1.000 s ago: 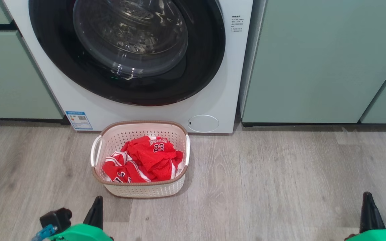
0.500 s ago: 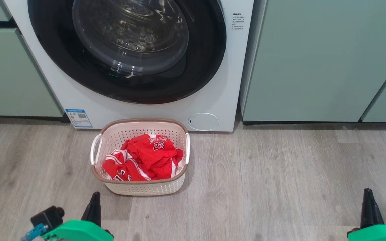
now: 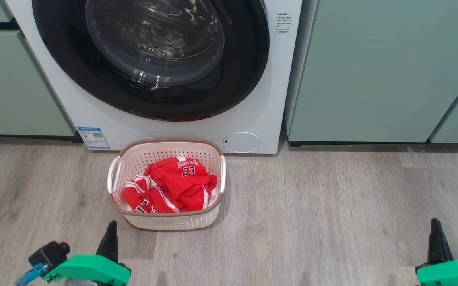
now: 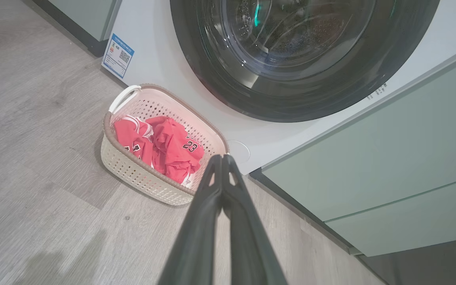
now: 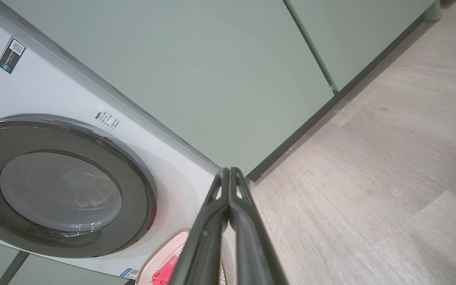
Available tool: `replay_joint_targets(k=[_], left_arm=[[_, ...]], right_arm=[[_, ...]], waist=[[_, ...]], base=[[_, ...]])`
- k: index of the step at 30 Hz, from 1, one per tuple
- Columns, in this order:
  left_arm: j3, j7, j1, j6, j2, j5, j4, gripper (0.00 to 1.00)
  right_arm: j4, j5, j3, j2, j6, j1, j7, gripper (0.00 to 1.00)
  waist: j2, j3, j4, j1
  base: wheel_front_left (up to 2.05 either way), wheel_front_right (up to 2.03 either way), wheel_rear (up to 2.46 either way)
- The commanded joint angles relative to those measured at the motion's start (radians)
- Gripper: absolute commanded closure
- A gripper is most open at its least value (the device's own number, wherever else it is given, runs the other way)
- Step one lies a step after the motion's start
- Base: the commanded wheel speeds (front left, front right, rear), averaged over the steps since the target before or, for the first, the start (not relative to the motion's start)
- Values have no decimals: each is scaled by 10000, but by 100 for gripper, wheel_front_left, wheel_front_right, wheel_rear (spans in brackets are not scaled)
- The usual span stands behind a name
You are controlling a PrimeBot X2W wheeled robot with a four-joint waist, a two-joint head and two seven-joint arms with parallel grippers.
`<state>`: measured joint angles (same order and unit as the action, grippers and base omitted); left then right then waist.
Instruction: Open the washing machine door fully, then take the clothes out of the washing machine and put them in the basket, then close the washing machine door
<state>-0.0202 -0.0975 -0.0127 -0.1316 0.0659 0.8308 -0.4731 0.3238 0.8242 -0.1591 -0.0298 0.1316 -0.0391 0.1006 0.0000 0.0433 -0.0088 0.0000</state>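
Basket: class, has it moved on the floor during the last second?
No. The basket and the washing machine behind it slid up the head view together; only the camera moved.

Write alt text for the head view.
A cream basket of red number-23 jerseys stands on the wood floor before a white washing machine with its black-rimmed door shut. The left gripper and right gripper, both shut, point up from the bottom corners; green cabinets flank it.

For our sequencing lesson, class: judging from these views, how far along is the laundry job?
Done: the red jerseys lie in the basket, and the washing machine door sits closed against the washing machine. In hand: nothing; the left gripper and right gripper are shut and empty. Left: apparently nothing; no red shows through the window.
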Motion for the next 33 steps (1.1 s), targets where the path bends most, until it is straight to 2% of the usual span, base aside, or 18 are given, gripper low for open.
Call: replay_joint_targets(k=[1, 33], left_arm=[[-220, 61, -613, 4, 60, 269, 380, 100], [-550, 999, -769, 7, -39, 3705, 1250, 100]], right_arm=[[-382, 278, 129, -106, -4, 517, -80, 100], [-569, 3741, 277, -151, -7, 953, -1022, 100]], waist=[[0, -8, 2, 0], [0, -217, 41, 0]], base=[[0, 0, 0], [0, 0, 0]])
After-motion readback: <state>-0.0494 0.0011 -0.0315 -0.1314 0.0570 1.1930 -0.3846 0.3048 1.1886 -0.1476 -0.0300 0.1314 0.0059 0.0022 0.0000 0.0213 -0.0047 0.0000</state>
